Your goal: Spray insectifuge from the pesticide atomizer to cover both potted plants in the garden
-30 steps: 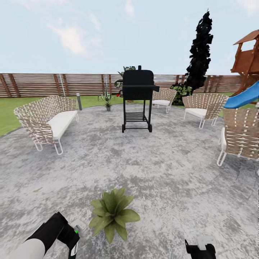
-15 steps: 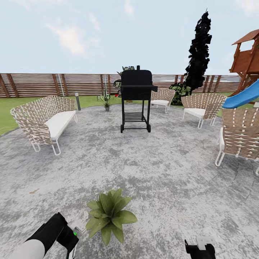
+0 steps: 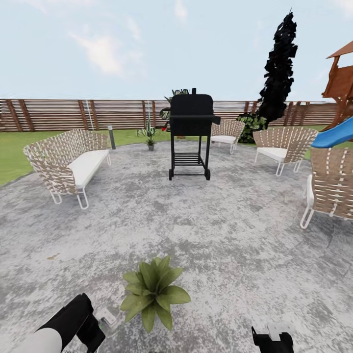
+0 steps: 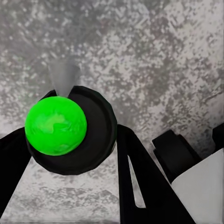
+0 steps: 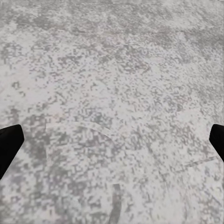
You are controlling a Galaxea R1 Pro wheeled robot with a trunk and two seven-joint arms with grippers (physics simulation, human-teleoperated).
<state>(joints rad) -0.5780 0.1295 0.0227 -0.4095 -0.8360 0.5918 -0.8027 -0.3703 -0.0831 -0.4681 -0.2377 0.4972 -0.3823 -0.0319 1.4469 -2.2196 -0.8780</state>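
My left gripper [image 3: 99, 327] is shut on the pesticide atomizer [image 4: 70, 133], a dark round bottle whose top shows bright green. A pale translucent cone [image 4: 63, 77] juts from its side toward the patio. One potted plant [image 3: 153, 291], a low rosette of green leaves, sits on the grey stone just right of that gripper. No insectifuge shows on its leaves. A second small potted plant [image 3: 149, 136] stands far off at the patio's back edge. My right gripper [image 3: 272, 339] is low at the right. In the right wrist view its fingers [image 5: 9, 142] are spread wide over bare stone.
A black grill [image 3: 190, 135] stands mid-patio. A wicker sofa [image 3: 68, 164] is at the left and wicker chairs [image 3: 331, 189] at the right and back. A grey post [image 3: 112, 137], brown slatted fence [image 3: 54, 115], a dark tree [image 3: 278, 68] and a blue slide [image 3: 336, 137] ring the garden.
The whole view has shifted slightly, so the camera has moved. My left gripper sits a little lower in the picture, still holding the atomizer. The right gripper is unchanged.
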